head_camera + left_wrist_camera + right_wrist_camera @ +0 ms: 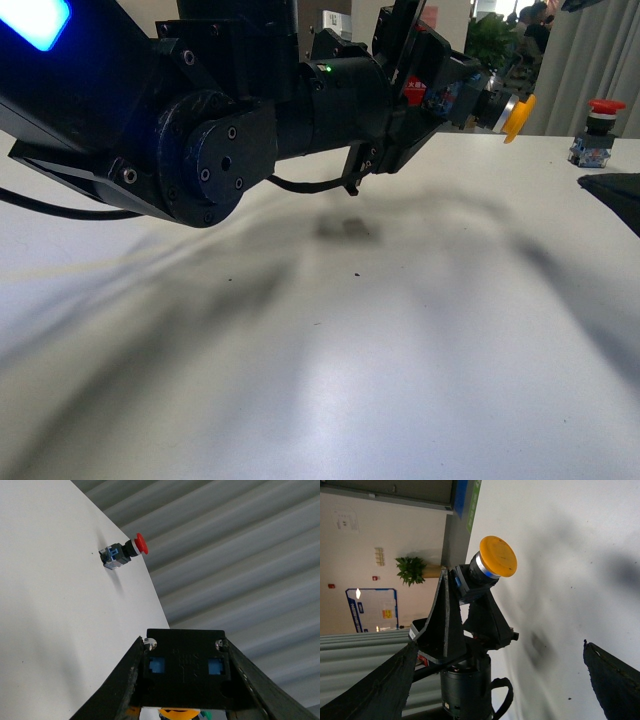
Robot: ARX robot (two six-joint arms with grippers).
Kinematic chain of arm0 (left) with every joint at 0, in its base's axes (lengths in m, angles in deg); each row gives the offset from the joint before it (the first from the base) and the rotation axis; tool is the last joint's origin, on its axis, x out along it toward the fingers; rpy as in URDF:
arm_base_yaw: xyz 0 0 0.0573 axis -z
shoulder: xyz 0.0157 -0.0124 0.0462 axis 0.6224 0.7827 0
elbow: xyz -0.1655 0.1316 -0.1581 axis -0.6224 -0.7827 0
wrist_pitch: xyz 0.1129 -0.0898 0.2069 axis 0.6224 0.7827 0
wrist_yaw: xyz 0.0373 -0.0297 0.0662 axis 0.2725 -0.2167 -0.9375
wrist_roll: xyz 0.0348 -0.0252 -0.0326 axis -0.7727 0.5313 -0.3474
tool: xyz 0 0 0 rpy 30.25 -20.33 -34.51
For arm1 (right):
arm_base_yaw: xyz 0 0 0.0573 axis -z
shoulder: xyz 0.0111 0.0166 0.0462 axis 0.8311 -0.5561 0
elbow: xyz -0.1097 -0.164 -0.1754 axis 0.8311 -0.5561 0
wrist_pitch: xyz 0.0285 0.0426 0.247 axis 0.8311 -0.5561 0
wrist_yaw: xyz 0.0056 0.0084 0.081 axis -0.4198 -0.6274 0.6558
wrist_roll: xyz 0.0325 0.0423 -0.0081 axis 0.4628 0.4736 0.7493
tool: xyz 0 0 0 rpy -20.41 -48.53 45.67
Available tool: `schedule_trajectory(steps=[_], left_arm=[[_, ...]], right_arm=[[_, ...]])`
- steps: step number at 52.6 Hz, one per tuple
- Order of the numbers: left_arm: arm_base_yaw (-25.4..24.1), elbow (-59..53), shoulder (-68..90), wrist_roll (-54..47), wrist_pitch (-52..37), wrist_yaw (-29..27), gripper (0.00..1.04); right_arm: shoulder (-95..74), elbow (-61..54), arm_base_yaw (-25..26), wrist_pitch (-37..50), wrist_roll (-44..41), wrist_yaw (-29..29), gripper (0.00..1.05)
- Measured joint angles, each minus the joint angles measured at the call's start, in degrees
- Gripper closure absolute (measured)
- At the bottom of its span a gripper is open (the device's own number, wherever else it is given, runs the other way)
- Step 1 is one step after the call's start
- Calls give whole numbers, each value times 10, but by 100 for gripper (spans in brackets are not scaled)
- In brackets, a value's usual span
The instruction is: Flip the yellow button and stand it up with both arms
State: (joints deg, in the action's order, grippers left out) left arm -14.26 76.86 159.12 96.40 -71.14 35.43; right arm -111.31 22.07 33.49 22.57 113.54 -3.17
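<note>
Two grippers, one yellow button [510, 114], held up off the white table [400, 330].

Front view: grips the button in the left gripper [465, 98], clamped on the boxy contact block, with the yellow cap jutting out beyond the fingertips; shows a red-capped switch [601, 128] standing upright on the table, farther out past that cap and lower.
Left wrist view: pinches the block's black back face [184, 670] tight between both fingers [125, 680], with a sliver of yellow just beyond it and the red-capped switch well ahead of the fingertips on the table.
Right wrist view: spreads the right gripper [499, 646] wide, fingers [612, 680] far apart and holding nothing, with the yellow cap straight ahead of the gap, not touching either finger.
</note>
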Motion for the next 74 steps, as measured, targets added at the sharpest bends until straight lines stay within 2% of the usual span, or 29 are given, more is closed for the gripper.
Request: schedule_trajectory(steps=[13, 35, 74], left_arm=[[0, 0, 0, 0, 0, 0, 69], [0, 0, 0, 0, 0, 0, 69], [0, 0, 0, 0, 0, 0, 69]], right_arm=[[-40, 33, 15, 21, 60, 4, 7], [-106, 42, 33, 54, 107, 1, 7], [-158, 87, 53, 69, 123, -9, 7]])
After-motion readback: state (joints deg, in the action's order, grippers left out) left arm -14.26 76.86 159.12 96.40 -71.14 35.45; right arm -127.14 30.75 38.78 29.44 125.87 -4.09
